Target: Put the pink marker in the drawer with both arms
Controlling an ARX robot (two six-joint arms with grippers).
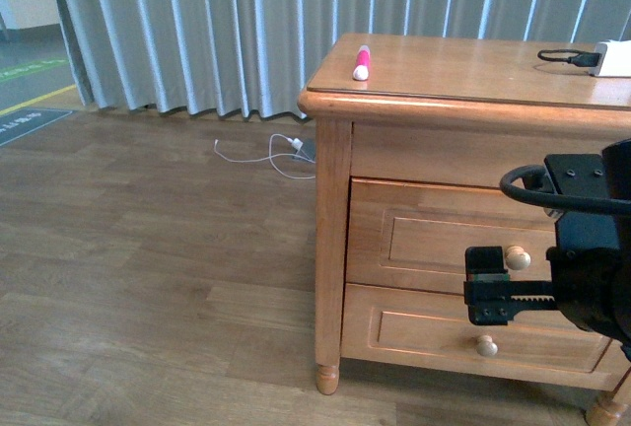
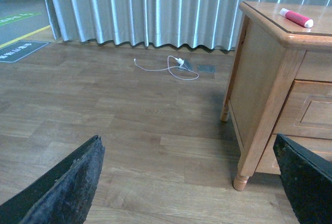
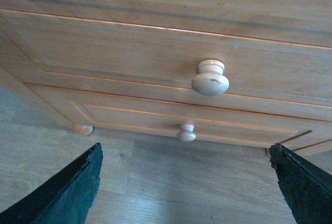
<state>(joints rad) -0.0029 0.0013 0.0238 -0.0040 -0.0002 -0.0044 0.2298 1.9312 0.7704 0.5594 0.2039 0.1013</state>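
Wooden drawer (image 3: 129, 53) fills right wrist view; front shows pink marker (image 1: 361, 62).

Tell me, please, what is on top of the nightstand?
The pink marker lies near its left edge; a white charger with black cable sits far right, partly cut off by the frame.

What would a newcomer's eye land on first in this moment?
The bright pink marker stands out most, lying on top of the wooden cabinet near its left edge. Next comes the black right gripper, open in front of the closed upper drawer, close to its round knob but not on it. A white cable lies on the floor by the curtain.
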